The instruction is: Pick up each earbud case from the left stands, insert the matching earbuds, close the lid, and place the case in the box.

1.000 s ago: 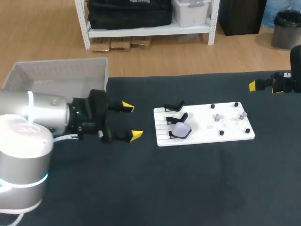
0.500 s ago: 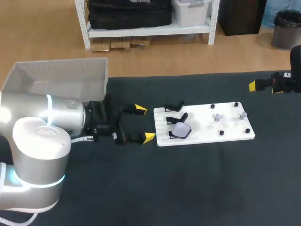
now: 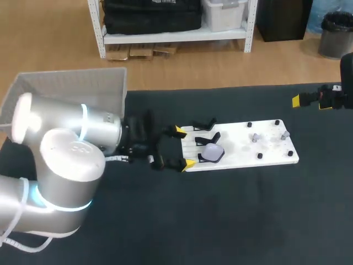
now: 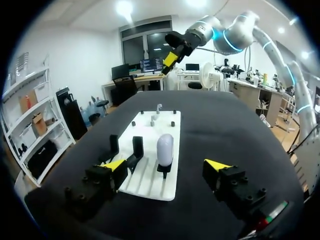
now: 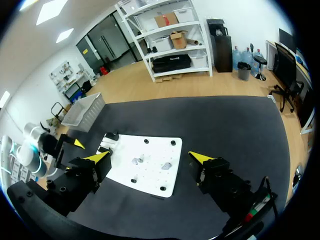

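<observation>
Over the counter (image 3: 231,221), the left fingers (image 3: 189,163), spread wide and empty, have been brought toward 3 o'clock to the white board (image 3: 237,157); the right fingers (image 5: 200,158) are likewise spread.

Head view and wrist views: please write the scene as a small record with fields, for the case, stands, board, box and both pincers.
stands: three black stands, two empty
case: pale earbud case, on the third stand
board: white board, on the dark table
box: white box, at the table's far left
left pincer: open, at the board's left edge, facing the case
right pincer: open, away from the board
</observation>
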Controlling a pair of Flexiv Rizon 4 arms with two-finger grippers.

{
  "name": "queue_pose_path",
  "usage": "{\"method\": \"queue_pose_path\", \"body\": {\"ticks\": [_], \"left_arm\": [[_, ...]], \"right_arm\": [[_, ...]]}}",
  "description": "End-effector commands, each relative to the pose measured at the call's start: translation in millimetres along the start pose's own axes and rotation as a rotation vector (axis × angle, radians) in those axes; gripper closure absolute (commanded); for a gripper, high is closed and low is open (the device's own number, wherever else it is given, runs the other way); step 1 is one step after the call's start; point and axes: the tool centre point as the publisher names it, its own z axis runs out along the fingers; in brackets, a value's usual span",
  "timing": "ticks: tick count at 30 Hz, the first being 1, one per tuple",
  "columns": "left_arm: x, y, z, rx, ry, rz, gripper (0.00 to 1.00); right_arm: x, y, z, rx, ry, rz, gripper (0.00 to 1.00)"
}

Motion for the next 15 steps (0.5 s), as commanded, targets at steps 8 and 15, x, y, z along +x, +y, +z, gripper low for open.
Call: {"method": "queue_pose_path", "body": {"ticks": [8,15], "left_arm": [[2.4,9.0,31.4,0.071,0.060,-0.002,0.39],[0.7,4.2,42.8,0.084,0.034,-0.020,0.39]], "right_arm": [[-0.2,-1.1,0.0,-0.004,0.001,-0.001,0.00],[-0.2,-1.1,0.0,-0.004,0.001,-0.001,0.00]]}}
